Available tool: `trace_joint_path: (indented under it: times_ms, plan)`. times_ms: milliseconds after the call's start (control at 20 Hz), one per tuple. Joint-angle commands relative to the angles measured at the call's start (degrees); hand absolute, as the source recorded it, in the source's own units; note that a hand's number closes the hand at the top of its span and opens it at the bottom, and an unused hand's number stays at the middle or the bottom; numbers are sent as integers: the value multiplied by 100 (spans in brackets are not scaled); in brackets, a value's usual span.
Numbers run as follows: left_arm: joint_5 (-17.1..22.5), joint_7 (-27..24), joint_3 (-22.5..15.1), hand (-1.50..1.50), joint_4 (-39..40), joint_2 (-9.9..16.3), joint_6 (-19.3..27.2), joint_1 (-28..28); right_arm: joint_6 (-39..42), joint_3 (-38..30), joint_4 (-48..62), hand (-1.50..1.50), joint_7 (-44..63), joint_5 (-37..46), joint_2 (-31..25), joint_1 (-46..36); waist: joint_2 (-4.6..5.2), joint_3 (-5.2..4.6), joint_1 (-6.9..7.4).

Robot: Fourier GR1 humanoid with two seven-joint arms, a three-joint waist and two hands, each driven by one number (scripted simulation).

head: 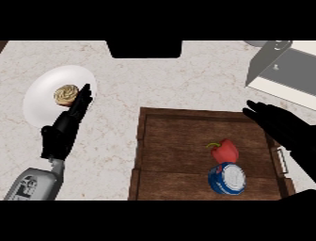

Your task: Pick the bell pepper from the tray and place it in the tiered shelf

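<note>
A red bell pepper [225, 151] with a green stem lies on the dark wooden tray [175, 155], right of the tray's middle. A grey tiered shelf [293, 70] stands at the top right of the counter. My right hand [293, 132] hovers over the tray's right edge, fingers straight and pointing up-left, a little right of and above the pepper, holding nothing. My left hand [67, 124] rests at the left with its fingers up and straight, its tips over the edge of a white plate.
A blue and white round container [227, 179] sits on the tray just below the pepper, touching it. A white plate [50, 96] with a beige cupcake [66, 94] lies at the left. A black object [147, 48] is at the counter's far edge.
</note>
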Motion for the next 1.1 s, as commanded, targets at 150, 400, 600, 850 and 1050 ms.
trace_joint_path:
  times_ms: [150,400,600,850,1050]
  plan:
    - [-196,352,128,0,-420,-153,-66,63,242,301,-505,-150,466,1077,820,479,12,9,33]
    - [-517,243,47,0,-177,-457,-13,-23,511,463,-869,-150,739,1674,1274,588,13,8,22]
    - [-448,325,100,0,-905,-218,-239,596,286,218,-459,-150,76,1989,1347,999,6,12,54]
    - [-542,85,429,0,59,-533,-423,-92,611,308,-353,-150,88,2382,1999,960,18,9,22]
    - [-610,218,569,0,277,-665,-405,-381,839,358,-336,-150,162,2625,2266,934,18,9,11]
